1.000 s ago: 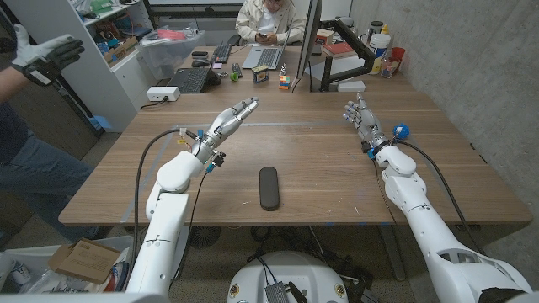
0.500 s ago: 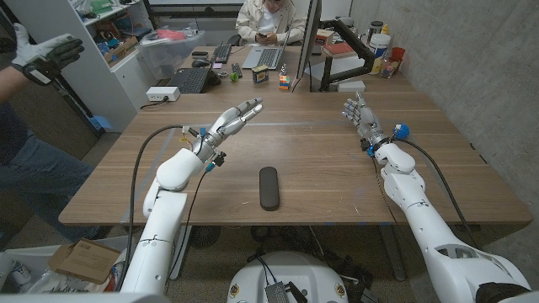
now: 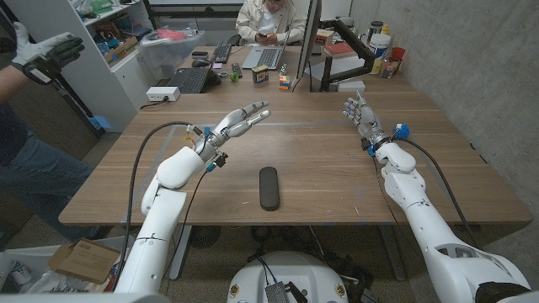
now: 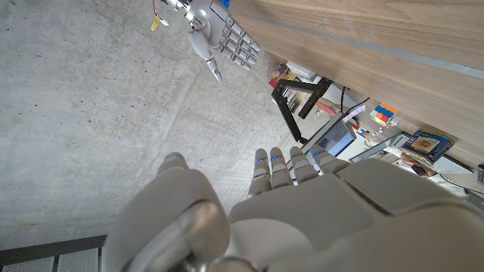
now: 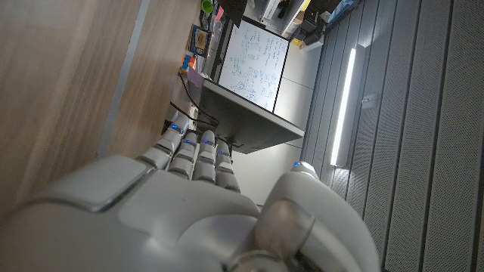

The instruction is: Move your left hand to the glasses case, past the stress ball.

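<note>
Case (image 3: 268,187) lay dark on table (image 3: 320,160), near front edge, between my arms. Risk: no stress ball seen, maybe hidden, so route past it was guesswork; descent could nudge case. Left hand (image 3: 240,120) hovered beyond case, well apart, fingers spread, holding nothing. Right hand (image 3: 360,118) also unclenched, empty.

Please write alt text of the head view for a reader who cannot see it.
The robot's left hand hangs open above a wooden table, away from the black glasses case lying near the front edge. Its right hand is raised open at the far right; a person sits behind the table.
</note>
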Controlling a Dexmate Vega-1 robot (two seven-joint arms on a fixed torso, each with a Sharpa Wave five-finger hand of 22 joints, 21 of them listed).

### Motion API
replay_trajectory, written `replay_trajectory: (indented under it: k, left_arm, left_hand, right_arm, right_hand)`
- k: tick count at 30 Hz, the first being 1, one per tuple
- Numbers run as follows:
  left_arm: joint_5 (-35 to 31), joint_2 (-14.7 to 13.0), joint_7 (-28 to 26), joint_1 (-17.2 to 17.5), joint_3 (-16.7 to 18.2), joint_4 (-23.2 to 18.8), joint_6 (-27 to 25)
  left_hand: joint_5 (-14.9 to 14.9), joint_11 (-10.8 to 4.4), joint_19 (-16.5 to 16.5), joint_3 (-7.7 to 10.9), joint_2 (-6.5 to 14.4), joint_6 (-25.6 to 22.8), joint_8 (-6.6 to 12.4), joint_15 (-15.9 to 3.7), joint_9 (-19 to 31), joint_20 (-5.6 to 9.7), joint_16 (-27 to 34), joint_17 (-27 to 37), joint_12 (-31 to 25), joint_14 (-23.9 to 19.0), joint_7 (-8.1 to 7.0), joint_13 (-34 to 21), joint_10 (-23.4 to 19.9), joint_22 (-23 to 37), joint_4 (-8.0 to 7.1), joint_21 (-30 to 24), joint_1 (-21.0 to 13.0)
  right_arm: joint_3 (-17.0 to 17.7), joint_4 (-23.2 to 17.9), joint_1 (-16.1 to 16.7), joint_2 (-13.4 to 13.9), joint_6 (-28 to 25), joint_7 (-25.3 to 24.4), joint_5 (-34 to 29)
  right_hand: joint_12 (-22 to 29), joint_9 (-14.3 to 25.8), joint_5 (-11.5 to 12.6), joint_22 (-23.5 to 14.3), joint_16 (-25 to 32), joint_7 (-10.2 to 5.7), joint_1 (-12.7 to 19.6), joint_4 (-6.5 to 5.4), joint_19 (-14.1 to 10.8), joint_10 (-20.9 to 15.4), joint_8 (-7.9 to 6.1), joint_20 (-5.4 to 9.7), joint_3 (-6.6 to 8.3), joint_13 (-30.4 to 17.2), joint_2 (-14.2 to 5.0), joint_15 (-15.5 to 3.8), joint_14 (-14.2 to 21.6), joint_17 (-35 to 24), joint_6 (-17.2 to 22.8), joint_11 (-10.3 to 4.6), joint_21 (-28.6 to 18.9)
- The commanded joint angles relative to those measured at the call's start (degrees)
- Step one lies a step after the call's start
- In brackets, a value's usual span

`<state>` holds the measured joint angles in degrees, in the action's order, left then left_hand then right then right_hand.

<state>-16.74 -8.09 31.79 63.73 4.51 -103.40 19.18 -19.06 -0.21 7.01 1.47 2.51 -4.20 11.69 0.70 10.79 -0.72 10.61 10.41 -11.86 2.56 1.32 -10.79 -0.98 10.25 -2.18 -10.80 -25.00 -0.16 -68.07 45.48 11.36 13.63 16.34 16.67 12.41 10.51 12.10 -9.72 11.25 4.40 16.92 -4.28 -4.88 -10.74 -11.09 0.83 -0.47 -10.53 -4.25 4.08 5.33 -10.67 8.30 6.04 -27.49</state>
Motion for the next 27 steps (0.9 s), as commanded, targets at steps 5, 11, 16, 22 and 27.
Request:
replay_trajectory:
  k: [5, 11, 16, 22, 27]
  left_arm:
    - [-1.30, -1.29, 0.34, 0.57, -1.14, -1.14, 1.51]
    - [-3.06, -1.98, -0.16, 1.58, -1.13, -2.40, 1.85]
    - [-3.28, -2.57, 0.07, 2.15, -0.87, -3.00, 2.01]
    - [-4.33, -3.42, 0.11, 2.86, -0.65, -3.85, 2.28]
    - [-4.94, -3.95, 0.38, 3.31, -0.45, -4.50, 1.75]
  left_hand:
    - [0.20, -0.72, 0.49, 0.16, 0.29, -0.14, 0.10, -0.04, 0.17, -0.26, 0.12, 0.06, 0.05, 0.33, -0.38, -0.31, -0.04, 0.27, 0.43, -0.27, -1.05]
    - [0.26, -0.64, 0.52, 0.18, 0.34, -0.13, 0.09, -0.11, 0.17, -0.31, 0.12, 0.06, 0.05, 0.36, -0.39, -0.31, -0.05, 0.28, 0.52, -0.31, -1.24]
    - [0.32, -0.76, 0.50, 0.20, 0.40, -0.10, 0.07, -0.12, 0.18, -0.42, 0.11, 0.06, 0.03, 0.40, -0.40, -0.31, -0.09, 0.28, 0.60, -0.36, -1.43]
    - [0.38, -0.78, 0.51, 0.24, 0.47, -0.01, 0.02, -0.13, 0.18, -0.51, 0.11, 0.07, 0.01, 0.44, -0.51, -0.32, -0.12, 0.29, 0.71, -0.40, -1.65]
    - [0.43, -0.81, 0.57, 0.26, 0.52, -0.01, 0.02, -0.19, 0.19, -0.56, 0.11, 0.07, 0.02, 0.45, -0.55, -0.32, -0.10, 0.29, 0.79, -0.41, -1.83]
  right_arm:
    - [-0.04, 0.68, -0.78, 0.03, 0.45, 0.35, -0.26]
    - [-0.10, 1.28, -1.35, -0.16, 0.95, 0.44, -0.38]
    - [-0.12, 1.56, -1.57, -0.40, 1.24, 0.44, -0.38]
    - [-0.14, 1.16, -1.28, -0.45, 1.12, 0.19, -0.50]
    - [-0.02, 0.57, -0.88, -0.35, 0.88, -0.19, -0.53]
  right_hand:
    - [-0.02, 0.12, -0.11, -0.29, 0.00, -0.15, 0.07, -0.24, -0.58, -0.64, -0.03, -0.09, -0.27, -0.15, -0.41, -0.26, 0.52, -0.14, 0.09, -0.07, 0.21]
    - [0.00, 0.12, -0.11, -0.29, 0.00, -0.13, 0.08, -0.22, -0.62, -0.71, -0.03, -0.09, -0.28, -0.15, -0.43, -0.31, 0.53, -0.13, 0.10, -0.03, 0.32]
    - [0.00, 0.12, -0.11, -0.29, -0.02, -0.15, 0.08, -0.20, -0.67, -0.72, -0.02, -0.11, -0.29, -0.15, -0.44, -0.32, 0.51, -0.13, 0.07, -0.06, 0.45]
    - [-0.03, 0.12, -0.10, -0.30, -0.05, -0.09, 0.08, -0.19, -0.72, -0.68, -0.02, -0.09, -0.31, -0.15, -0.46, -0.27, 0.47, -0.13, 0.10, -0.06, 0.59]
    - [-0.02, 0.12, -0.10, -0.30, -0.04, -0.08, 0.08, -0.18, -0.75, -0.71, -0.02, -0.12, -0.33, -0.15, -0.48, -0.21, 0.50, -0.13, 0.10, -0.08, 0.71]
